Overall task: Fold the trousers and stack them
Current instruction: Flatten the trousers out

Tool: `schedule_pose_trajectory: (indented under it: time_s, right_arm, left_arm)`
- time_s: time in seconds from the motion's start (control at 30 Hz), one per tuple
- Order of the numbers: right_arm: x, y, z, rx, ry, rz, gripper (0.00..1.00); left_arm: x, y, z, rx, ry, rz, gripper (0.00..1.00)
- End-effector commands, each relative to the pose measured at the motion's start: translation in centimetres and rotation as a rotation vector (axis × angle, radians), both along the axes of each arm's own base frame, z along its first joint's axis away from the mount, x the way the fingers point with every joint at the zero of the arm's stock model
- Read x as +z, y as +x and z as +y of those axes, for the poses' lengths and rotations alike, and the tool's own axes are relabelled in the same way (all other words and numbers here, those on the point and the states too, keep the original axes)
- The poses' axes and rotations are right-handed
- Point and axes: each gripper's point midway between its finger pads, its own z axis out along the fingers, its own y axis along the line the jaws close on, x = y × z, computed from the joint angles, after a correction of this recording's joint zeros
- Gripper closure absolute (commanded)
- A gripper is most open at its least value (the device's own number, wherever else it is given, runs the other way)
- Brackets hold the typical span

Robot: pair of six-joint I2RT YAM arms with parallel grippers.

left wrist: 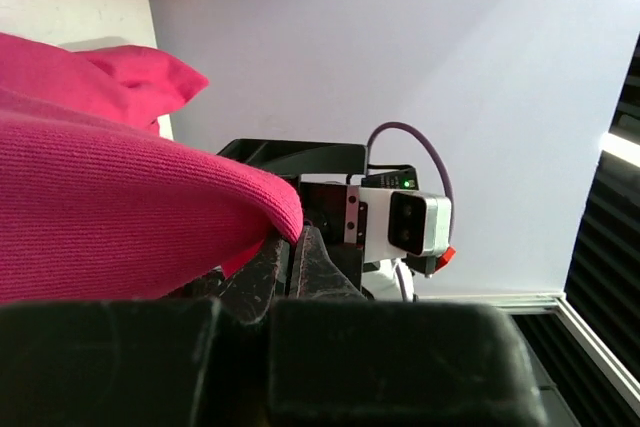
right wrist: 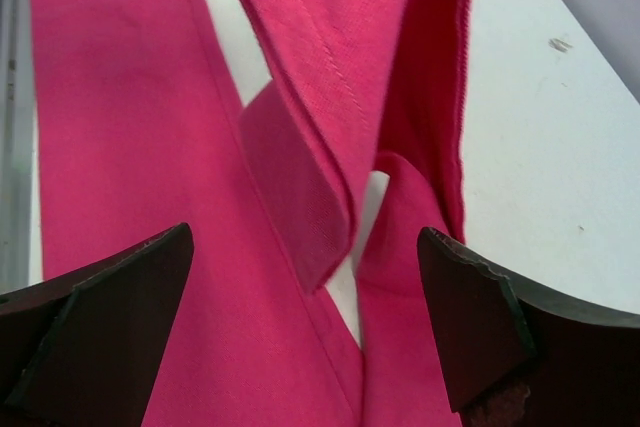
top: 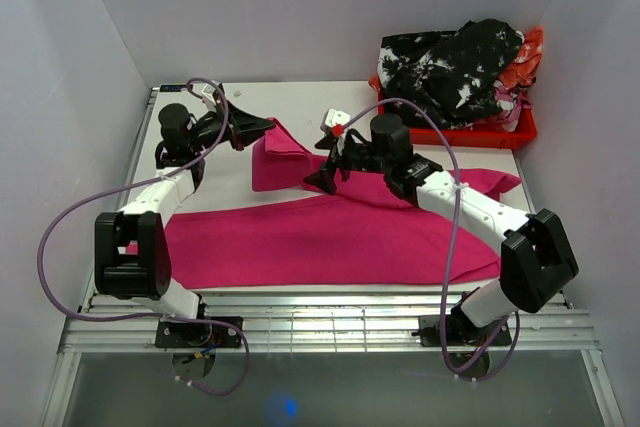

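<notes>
Left gripper (top: 252, 129) is pinching an end of the trousers (top: 330, 242). Its jaws are closed, and in the left wrist view pink cloth is draping over them. It is holding that end raised at about 11 o'clock on the table (top: 300, 97). The rest of the trousers is lying flat across the near half. Long axis is running 9 to 3 o'clock, and the far end is reaching toward the red crate (top: 505, 135) at 2 o'clock.

Right gripper (top: 322, 179) is hovering over the cloth with jaws spread wide, gripping nothing. In the top view the lifted fold is sitting just beside it at about 10 o'clock. In its own wrist view the folded strip is hanging dead ahead at 12 o'clock, between the two fingers (right wrist: 110, 327), with its crease running away from them.

Judgement: the right arm is nearer the free fold. The coming grasp is depending on the jaws closing across that crease. Risk: catching only one layer.
</notes>
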Motion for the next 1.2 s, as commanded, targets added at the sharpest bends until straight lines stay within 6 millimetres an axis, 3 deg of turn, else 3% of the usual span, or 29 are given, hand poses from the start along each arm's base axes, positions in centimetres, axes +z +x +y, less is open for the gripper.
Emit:
schedule_pose_trajectory:
  time_s: [0.0,0.07,0.13,0.27,0.33,0.4,0.5,0.53,0.6,0.63,0.67,0.7,0.73,0.8,0.83,0.87,0.97,1.0,1.03,1.07,1.1,1.17]
  right_arm:
    - [1.4,-1.3,2.4,0.080,0.074,-0.015,0.00]
    - [0.3,-1.4,3.1,0.094,0.058,-0.002,0.00]
    - [-0.8,-0.9,3.8,0.088,0.054,0.013,0.09]
    - [-0.8,0.6,4.7,0.044,0.064,0.036,0.28]
    - [-0.1,0.8,4.3,0.038,0.063,0.002,0.53]
    - [-0.2,1.0,3.7,0.015,0.038,-0.008,0.92]
    - [1.2,0.7,2.6,0.009,0.036,-0.031,0.92]
    - [2.4,0.6,2.3,0.015,0.045,-0.058,0.92]
    - [2.8,0.1,1.8,0.026,0.017,-0.061,0.92]
    - [4.2,0.0,1.7,0.030,0.020,-0.088,0.92]
    - [4.3,0.0,1.5,0.039,-0.005,-0.117,0.92]
    - [3.4,-0.3,1.0,0.047,-0.060,-0.090,0.92]
    - [3.9,-0.2,1.0,0.054,-0.083,-0.093,0.92]
    - [3.4,0.0,0.8,0.064,-0.144,-0.084,0.92]
    - [1.5,-0.3,0.6,0.072,-0.208,-0.016,0.92]
    - [2.4,0.1,0.7,0.068,-0.211,-0.019,0.92]
    - [1.7,-0.4,1.0,0.095,-0.232,0.045,0.92]
    - [1.8,-0.5,1.1,0.101,-0.230,0.049,0.92]
    - [1.4,-0.9,1.2,0.115,-0.239,0.068,0.92]
    - [1.5,-1.4,1.4,0.144,-0.235,0.078,0.92]
    - [1.9,-1.6,1.6,0.163,-0.231,0.076,0.92]
    - [1.7,-2.5,1.9,0.200,-0.235,0.102,0.92]
  left_arm:
    - [3.2,-1.2,0.2,0.006,-0.056,-0.098,1.00]
    - [3.2,-1.3,0.3,0.003,-0.063,-0.094,1.00]
    - [3.9,-1.7,0.4,-0.001,-0.076,-0.115,1.00]
    - [4.5,-2.1,0.8,-0.002,-0.079,-0.143,1.00]
    - [4.5,-2.3,1.3,0.002,-0.070,-0.156,1.00]
    - [3.8,-1.5,3.5,0.054,-0.053,-0.147,1.00]
    - [3.2,-2.0,4.5,0.061,-0.029,-0.166,1.00]
    - [3.1,-2.3,4.4,0.055,-0.022,-0.181,0.82]
    - [2.6,-3.1,4.9,0.014,0.025,-0.260,0.67]
    - [2.3,-3.1,5.3,0.008,0.048,-0.272,0.56]
    - [1.7,-3.0,6.0,0.013,0.107,-0.331,0.35]
    - [1.8,-2.9,7.6,0.029,0.165,-0.406,0.24]
    - [3.3,-2.7,8.3,0.043,0.230,-0.525,0.14]
    - [4.2,-3.0,9.2,0.061,0.444,-0.830,0.09]
    - [6.9,-2.0,9.8,0.145,0.571,-0.961,0.04]
    - [7.4,-3.1,9.5,0.144,0.705,-1.141,0.02]
    - [7.7,-5.3,8.0,0.135,0.847,-1.409,0.02]
    - [8.8,-6.9,7.5,0.119,0.939,-1.645,0.02]
    - [8.4,-8.0,7.0,0.085,0.953,-1.746,0.02]
    - [6.4,-8.9,6.8,0.037,0.962,-1.786,0.02]
    - [6.6,-10.0,6.5,0.017,1.032,-2.002,0.02]
    - [4.3,-11.1,6.0,-0.031,1.015,-2.037,0.02]
